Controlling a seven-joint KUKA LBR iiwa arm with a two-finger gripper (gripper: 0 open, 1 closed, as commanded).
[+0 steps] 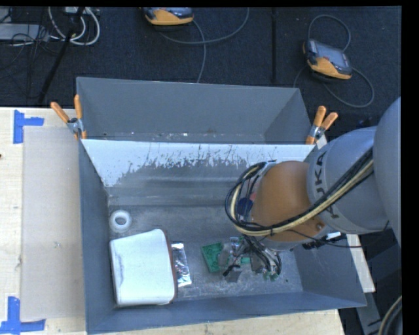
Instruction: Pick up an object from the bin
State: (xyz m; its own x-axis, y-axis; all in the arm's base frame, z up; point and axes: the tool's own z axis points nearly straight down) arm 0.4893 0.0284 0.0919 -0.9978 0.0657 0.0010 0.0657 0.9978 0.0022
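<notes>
The pincer (pixel 243 260) hangs low beside a small green piece (pixel 211 255); apart or together, I cannot tell. Grasping step, I'd say; next needs closing round it.

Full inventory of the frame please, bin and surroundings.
bin: 1, grey metal, centre of view
pad: 1, white, flat, near-left of the bin floor
ring: 1, whitish, floor just beyond the pad
foil wrapper: 1, silver, against the pad's right edge
green piece: 1, flat, right of the wrapper
green bit: 1, near-right floor, partly hidden
handheld devices: 2, orange and grey, dark floor beyond the bin
arm: 1, grey, orange cover, looped cables, from the right
pincer: 1, dark, low beside the green piece
</notes>
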